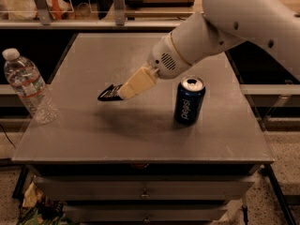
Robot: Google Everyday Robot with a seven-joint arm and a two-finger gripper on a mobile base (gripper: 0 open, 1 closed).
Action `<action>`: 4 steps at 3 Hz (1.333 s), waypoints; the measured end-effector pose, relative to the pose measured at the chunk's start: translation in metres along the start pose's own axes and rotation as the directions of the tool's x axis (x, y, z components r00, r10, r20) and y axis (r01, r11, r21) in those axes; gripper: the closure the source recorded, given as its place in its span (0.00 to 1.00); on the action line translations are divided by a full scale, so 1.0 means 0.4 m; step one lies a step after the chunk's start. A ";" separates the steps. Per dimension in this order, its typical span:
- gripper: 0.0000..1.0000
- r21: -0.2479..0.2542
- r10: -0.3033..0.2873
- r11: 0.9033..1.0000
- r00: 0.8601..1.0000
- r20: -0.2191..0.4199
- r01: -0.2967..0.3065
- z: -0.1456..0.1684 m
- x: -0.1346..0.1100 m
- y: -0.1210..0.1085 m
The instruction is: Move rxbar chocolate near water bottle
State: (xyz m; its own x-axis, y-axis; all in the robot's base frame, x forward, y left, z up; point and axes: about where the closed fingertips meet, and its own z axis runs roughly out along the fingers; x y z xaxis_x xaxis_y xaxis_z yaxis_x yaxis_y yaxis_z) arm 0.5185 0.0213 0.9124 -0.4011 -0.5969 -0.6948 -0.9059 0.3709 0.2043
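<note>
- Camera view, front first: a dark metal cabinet with drawers (140, 191) sits under the flat grey worktop (140, 142).
- On the right half of the worktop stands a blue aluminium Pepsi can (189, 101), upright, its top already open.
- Way over at the left edge there's the clear ribbed plastic water bottle (28, 86) with a white cap and a white-and-red label band. It's upright and right by the edge.
- Between those two, nearer the can, is the robot's cream-coloured two-finger hand (122, 93). It comes in from the upper right and points down-left.
- The hand is clamped shut on the rxbar chocolate (108, 94), a small flat snack bar in a dark brown-black wrapper. The bar sticks out of the fingertips toward the left, tilted a bit.
- The bar looks lifted off the surface, since there's a soft shadow on the worktop below it. It's well apart from the water bottle.
- Behind that, the chunky white plastic arm (234, 22) runs up and out of the top right corner.
- Farthest back is some shelving (117, 3) with metal uprights; I can't tell what's on it.
</note>
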 end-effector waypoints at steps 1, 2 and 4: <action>1.00 0.017 -0.023 1.000 0.999 0.034 0.022 0.062 -0.026 0.036; 1.00 0.009 -0.057 0.998 0.997 0.047 0.057 0.113 -0.058 0.070; 1.00 0.002 -0.092 0.996 0.996 0.024 0.092 0.204 -0.055 0.090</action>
State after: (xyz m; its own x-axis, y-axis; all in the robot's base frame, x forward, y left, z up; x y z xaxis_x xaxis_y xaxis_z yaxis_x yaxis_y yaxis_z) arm 0.5058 0.1058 0.8787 -0.3131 -0.6115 -0.7266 -0.9386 0.3161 0.1385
